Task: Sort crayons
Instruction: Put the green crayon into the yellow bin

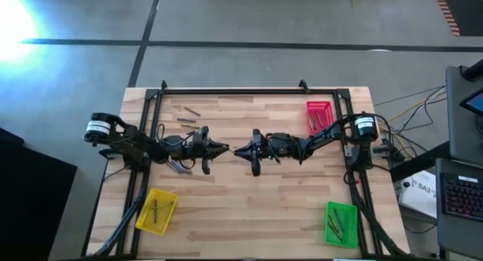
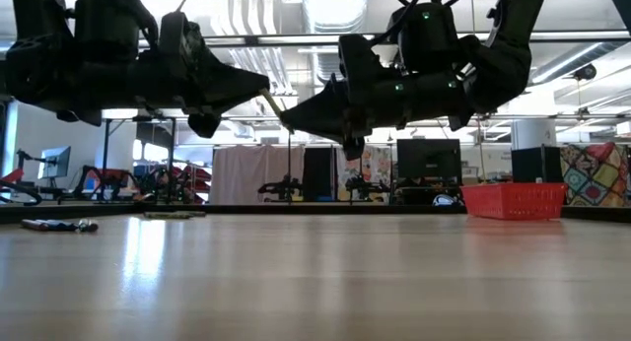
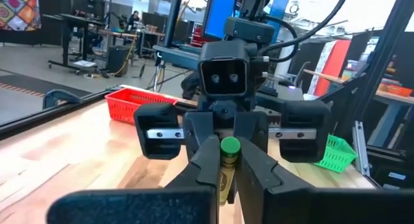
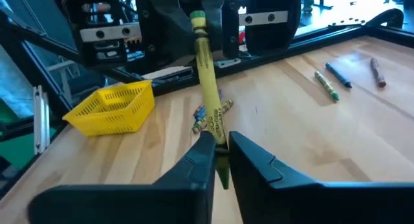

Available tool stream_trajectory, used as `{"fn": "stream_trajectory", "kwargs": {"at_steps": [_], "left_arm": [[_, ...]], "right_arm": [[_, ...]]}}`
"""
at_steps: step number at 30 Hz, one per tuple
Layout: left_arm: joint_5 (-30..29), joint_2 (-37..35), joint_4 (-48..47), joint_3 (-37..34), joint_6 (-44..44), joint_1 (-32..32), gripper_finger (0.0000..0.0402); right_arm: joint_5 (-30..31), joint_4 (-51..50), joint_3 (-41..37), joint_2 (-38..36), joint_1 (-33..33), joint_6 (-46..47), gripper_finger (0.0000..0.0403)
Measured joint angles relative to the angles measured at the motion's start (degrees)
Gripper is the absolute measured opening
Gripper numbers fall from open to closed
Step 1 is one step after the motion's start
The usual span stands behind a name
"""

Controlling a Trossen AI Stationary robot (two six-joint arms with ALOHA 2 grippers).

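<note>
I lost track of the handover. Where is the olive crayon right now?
The olive crayon hangs above the table's middle, pinched between the left gripper and right gripper, whose tips meet in the high view.

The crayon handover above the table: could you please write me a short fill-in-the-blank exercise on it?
1. The left tool and right tool meet above the table's ____.
2. Both tools grip one ____-tipped crayon.
3. The tray nearest the right arm's base is ____.
4. The yellow tray sits on the ____ arm's side.

Answers: middle; green; red; left
</note>
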Motion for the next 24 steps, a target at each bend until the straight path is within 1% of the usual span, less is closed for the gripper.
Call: {"fn": "stream_trajectory", "kwargs": {"at_steps": [3, 6, 8, 10, 11, 13, 16, 18, 19, 21, 24], "left_arm": [[0.2, -0.8, -1.8, -0.1, 0.2, 0.0, 0.0002], [0.7, -4.9, -7.3, -0.2, -0.1, -0.1, 0.0002], [0.8, -9.4, -12.9, -0.1, -0.2, -0.2, 0.0001], [0.9, -15.0, -22.1, 0.4, 0.1, -0.2, 0.0001], [0.9, -18.1, -28.2, 0.9, 0.4, -0.2, 0.0001], [0.9, -24.2, -43.4, 2.9, 0.4, -0.3, 0.0001], [1.6, -31.8, -74.8, 9.8, -3.1, -1.3, 0.0], [2.0, -34.1, -95.1, 15.4, -7.6, -3.0, 0.0], [2.1, -34.8, -103.7, 17.9, -10.2, -4.1, 0.0], [2.9, -35.5, -116.9, 22.4, -15.2, -7.1, 0.0], [7.2, -36.6, -129.3, 27.3, -22.5, -13.0, 0.0003]], "right_arm": [[0.3, 0.1, 0.0, -0.4, 0.0, 0.3, 0.0058], [0.9, 0.0, 0.0, -1.4, -0.1, 0.3, 0.0089], [0.9, -2.2, 0.0, -2.4, -0.1, 0.3, 0.0108], [2.6, -7.2, 0.0, -4.1, -0.1, 1.7, 0.0122], [4.4, -10.6, 0.0, -5.3, -0.1, 2.3, 0.0127], [8.5, -17.1, 0.0, -7.8, -0.1, 2.4, 0.0134], [13.7, -24.8, 0.0, -11.8, -0.2, 1.2, 0.0136], [15.3, -29.1, -0.1, -14.4, -0.1, 0.3, 0.0134], [15.7, -30.3, 0.0, -15.4, -0.1, 0.2, 0.0132], [15.9, -33.2, -0.1, -17.4, -0.1, -0.2, 0.0127], [16.1, -35.5, -0.2, -19.1, -0.1, -0.2, 0.0121]]}}
